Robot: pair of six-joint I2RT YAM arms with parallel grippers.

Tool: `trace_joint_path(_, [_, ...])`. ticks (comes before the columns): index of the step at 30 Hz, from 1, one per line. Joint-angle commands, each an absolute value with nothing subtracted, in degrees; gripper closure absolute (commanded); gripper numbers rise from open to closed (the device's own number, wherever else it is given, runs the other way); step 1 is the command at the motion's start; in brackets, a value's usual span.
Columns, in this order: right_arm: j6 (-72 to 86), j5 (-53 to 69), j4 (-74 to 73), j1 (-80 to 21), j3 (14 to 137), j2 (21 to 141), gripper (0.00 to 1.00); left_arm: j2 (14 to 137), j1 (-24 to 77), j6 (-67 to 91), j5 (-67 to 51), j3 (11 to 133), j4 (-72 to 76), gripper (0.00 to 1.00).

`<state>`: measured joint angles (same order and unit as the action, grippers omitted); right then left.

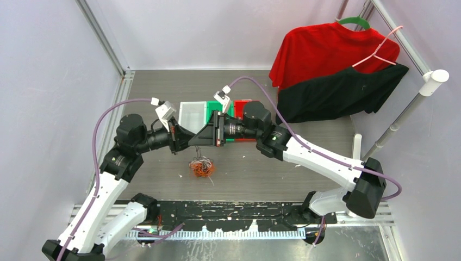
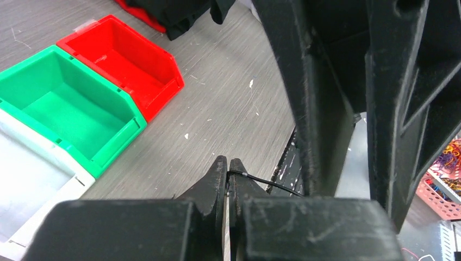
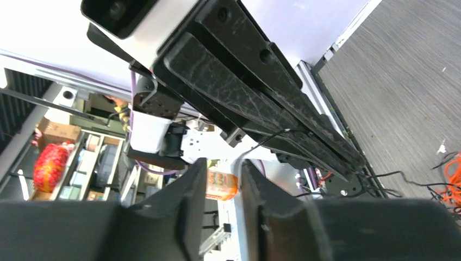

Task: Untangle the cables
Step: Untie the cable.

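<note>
Left gripper (image 2: 228, 163) clenched on a thin black cable (image 2: 269, 185) above the counter (image 1: 255, 168), right gripper (image 3: 224, 169) meeting it tip to tip with jaws slightly parted, remaining cables (image 1: 201, 169) a mostly orange tangle lying below them.

No text, labels or numbers were legible in any view. An orange packet (image 3: 222, 185) in the right wrist view carried some print, but it was too blurred to read. Nothing could be read on the shelf boxes (image 3: 54, 130) either.
</note>
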<state>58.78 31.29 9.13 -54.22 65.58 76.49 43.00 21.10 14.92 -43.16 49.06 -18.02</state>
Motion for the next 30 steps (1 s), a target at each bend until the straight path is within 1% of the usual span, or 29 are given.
trace_joint_path(1, [56.8,31.7,11.1,-54.4,64.9,72.4,0.55,42.3,21.3,17.7,-44.9,52.1,-13.9,1.00])
trace_joint_path(2, [55.8,31.2,9.6,-54.1,64.8,71.4,0.48,42.1,21.3,17.8,-45.6,52.6,-13.9,1.00])
trace_joint_path(3, [54.9,30.9,8.2,-53.8,64.7,70.6,0.44,42.0,21.3,18.0,-45.9,53.3,-13.9,1.00])
trace_joint_path(9, [48.7,25.7,-0.3,-50.7,61.8,61.7,0.42,40.6,21.3,18.0,-47.0,55.9,-14.3,1.00])
trace_joint_path(13, [43.7,19.2,-8.2,-50.4,62.5,60.1,0.41,40.5,21.3,17.9,-47.6,56.5,-14.4,1.00])
trace_joint_path(17, [40.8,16.5,-10.5,-51.0,62.9,62.2,0.30,40.9,21.3,18.1,-47.9,57.3,-14.3,1.00])
trace_joint_path(20, [39.2,15.6,-9.8,-53.5,63.6,65.1,0.23,41.3,21.3,18.1,-47.9,57.9,-14.2,1.00])
trace_joint_path(25, [36.0,11.2,-11.0,-59.7,67.6,70.5,0.17,42.3,21.3,18.6,-48.1,59.2,-15.0,1.00])
trace_joint_path(30, [36.8,10.2,-7.9,-61.3,68.9,74.5,0.17,42.8,21.3,19.6,-49.1,60.0,-15.1,1.00])
